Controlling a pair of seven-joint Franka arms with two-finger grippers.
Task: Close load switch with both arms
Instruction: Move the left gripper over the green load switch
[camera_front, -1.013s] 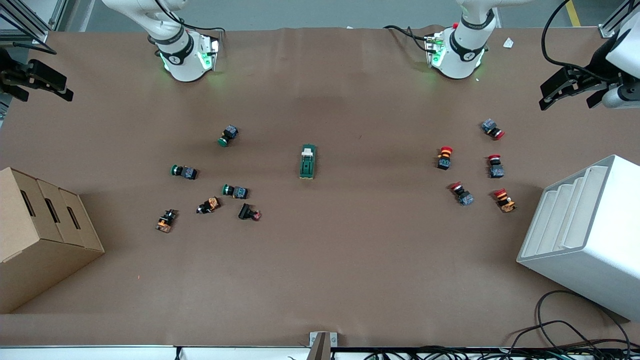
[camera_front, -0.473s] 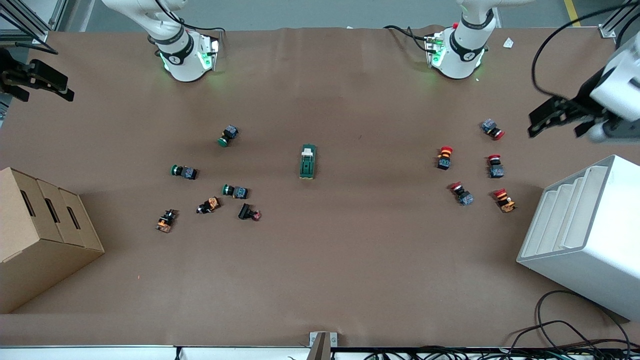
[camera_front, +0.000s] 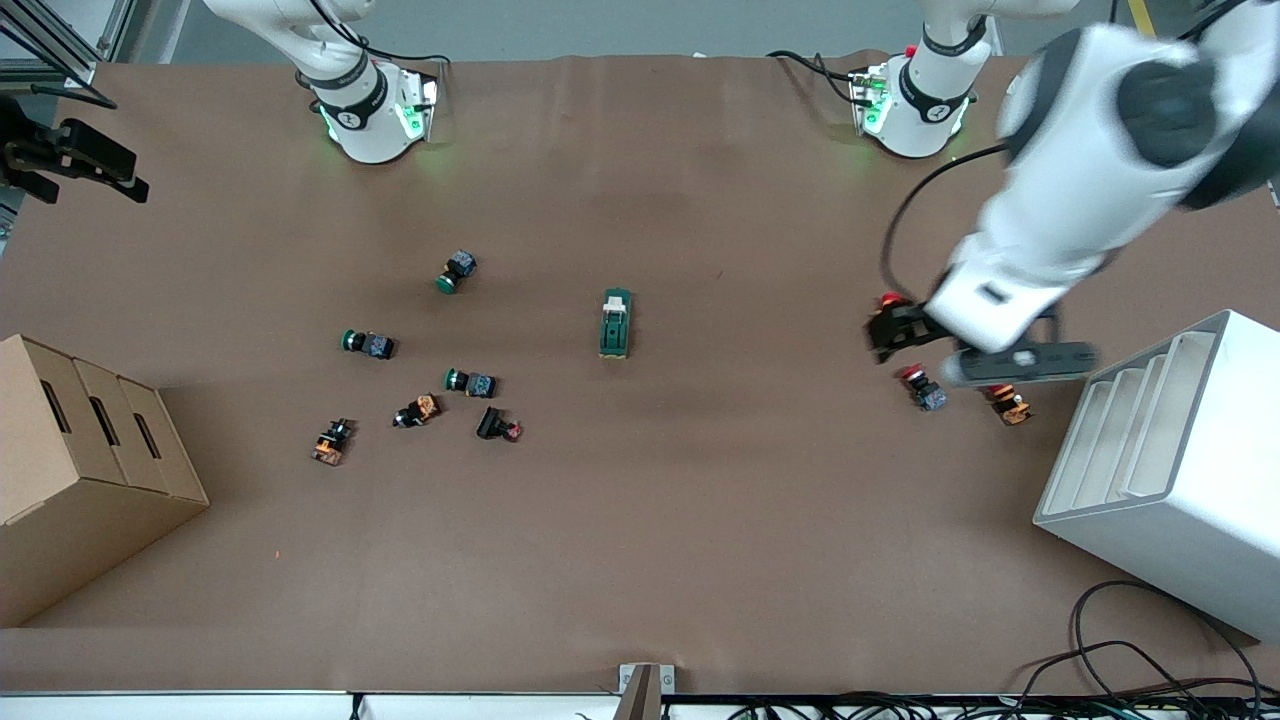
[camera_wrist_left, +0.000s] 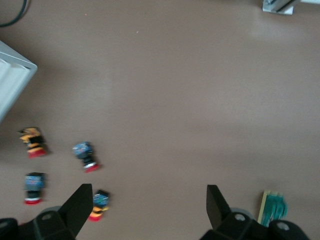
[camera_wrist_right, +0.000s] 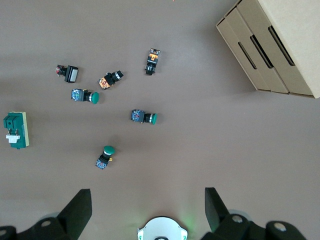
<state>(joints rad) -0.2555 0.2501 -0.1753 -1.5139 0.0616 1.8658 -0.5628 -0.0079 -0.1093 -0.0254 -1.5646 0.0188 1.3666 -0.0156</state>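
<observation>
The load switch (camera_front: 616, 323), a dark green block with a cream lever tab, lies at the middle of the table. It also shows in the left wrist view (camera_wrist_left: 272, 208) and the right wrist view (camera_wrist_right: 16, 130). My left gripper (camera_front: 890, 335) is open and empty, up in the air over the red push buttons (camera_front: 925, 388) at the left arm's end. In its wrist view the left gripper (camera_wrist_left: 147, 205) has its fingers wide apart. My right gripper (camera_front: 125, 172) is open and empty and waits at the table's edge at the right arm's end. It looks down on its own base (camera_wrist_right: 162, 229).
Several green and orange push buttons (camera_front: 470, 382) lie between the switch and a cardboard box (camera_front: 90, 450) at the right arm's end. A white slotted rack (camera_front: 1170, 470) stands at the left arm's end. Cables (camera_front: 1130, 670) lie at the table's near edge.
My left arm has swung in from the table's edge toward the middle and now hangs over the red push buttons. The right arm and the load switch have not moved.
</observation>
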